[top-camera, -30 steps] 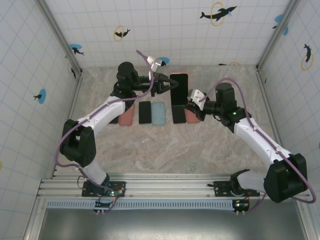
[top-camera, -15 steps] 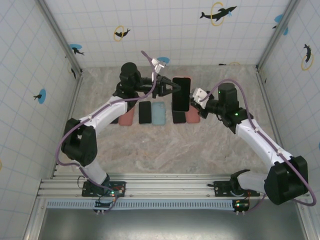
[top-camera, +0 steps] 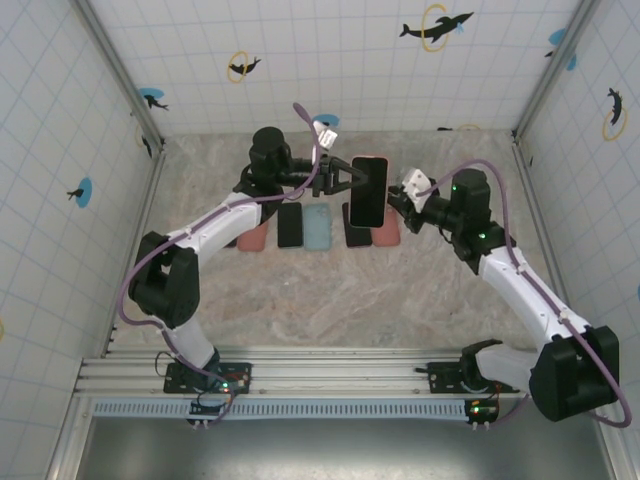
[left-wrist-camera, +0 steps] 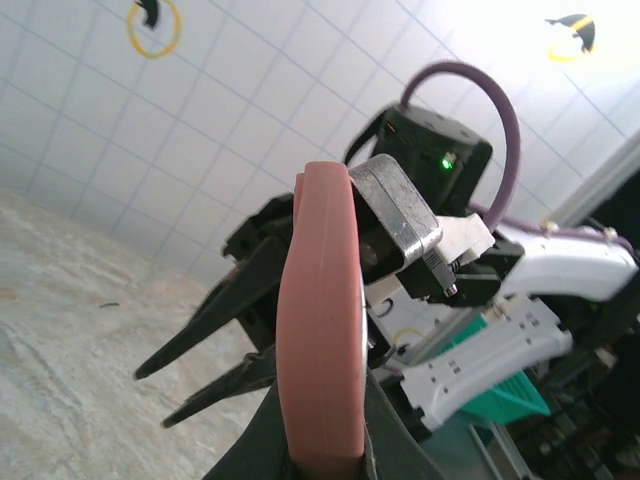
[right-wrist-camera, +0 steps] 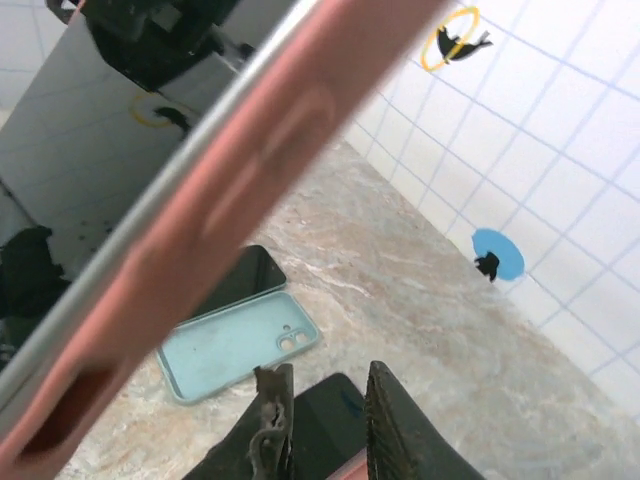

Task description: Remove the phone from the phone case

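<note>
A phone in a salmon-pink phone case [top-camera: 368,190] hangs above the table's far middle, screen up, with my left gripper [top-camera: 349,182] shut on its left edge. In the left wrist view the phone case [left-wrist-camera: 322,300] stands edge-on between that gripper's fingers [left-wrist-camera: 385,445]. My right gripper [top-camera: 394,200] is just right of the phone, apart from it. In the right wrist view its jaws [right-wrist-camera: 330,405] stand a little open with nothing between them, and the cased phone [right-wrist-camera: 220,190] crosses the upper left.
On the table under the phone lies a row: a pink case [top-camera: 252,236], a black phone [top-camera: 290,225], a light blue case [top-camera: 317,227], another black phone [top-camera: 356,236] and a pink case [top-camera: 386,236]. Tiled walls close in three sides.
My left gripper has carried the cased phone rightwards. The right gripper has drawn back to the right and its jaws have parted a little.
</note>
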You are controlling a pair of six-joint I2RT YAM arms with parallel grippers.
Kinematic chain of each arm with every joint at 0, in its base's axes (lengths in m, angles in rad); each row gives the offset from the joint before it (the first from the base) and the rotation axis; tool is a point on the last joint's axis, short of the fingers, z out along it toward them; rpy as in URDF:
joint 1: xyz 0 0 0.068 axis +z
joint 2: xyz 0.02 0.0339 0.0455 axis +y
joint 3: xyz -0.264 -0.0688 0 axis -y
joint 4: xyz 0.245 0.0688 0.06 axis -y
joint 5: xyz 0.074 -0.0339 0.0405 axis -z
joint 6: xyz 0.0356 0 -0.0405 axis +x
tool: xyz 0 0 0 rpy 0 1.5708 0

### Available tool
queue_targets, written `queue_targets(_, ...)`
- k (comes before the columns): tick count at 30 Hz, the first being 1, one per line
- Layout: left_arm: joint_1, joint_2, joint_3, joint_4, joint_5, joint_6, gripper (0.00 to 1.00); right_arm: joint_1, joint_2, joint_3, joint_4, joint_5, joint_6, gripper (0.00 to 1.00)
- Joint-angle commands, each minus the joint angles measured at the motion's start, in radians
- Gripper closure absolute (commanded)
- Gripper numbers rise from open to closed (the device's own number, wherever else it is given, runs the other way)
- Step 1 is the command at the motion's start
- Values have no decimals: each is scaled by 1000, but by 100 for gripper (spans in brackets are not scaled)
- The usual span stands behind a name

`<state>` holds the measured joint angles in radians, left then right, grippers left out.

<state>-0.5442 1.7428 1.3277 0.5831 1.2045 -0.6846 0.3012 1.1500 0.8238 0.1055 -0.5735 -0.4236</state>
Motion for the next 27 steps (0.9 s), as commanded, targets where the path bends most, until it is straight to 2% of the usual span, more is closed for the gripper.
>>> queue_targets(1,4,-39,-9,54,-137,-54,100,-29,-61,-67,146,-55,246,68)
queue_targets(5,4,-75,-82,133,-275,-185,100,-56,-97,-163,301,-86,541,58)
queue_targets(8,1,-83,-118,163,-352,-308,100,-61,-120,-236,431,-55,762,56)
queue_targets(12,2,-92,-162,231,-400,-455,100,-62,-147,-313,555,4,969,53)
queue_targets(20,-8,-98,-192,331,-429,-600,100,-56,-135,-349,630,24,1103,53)
queue_targets(27,-8,-92,-194,354,-424,-618,100,-43,-106,-342,672,11,1129,53)
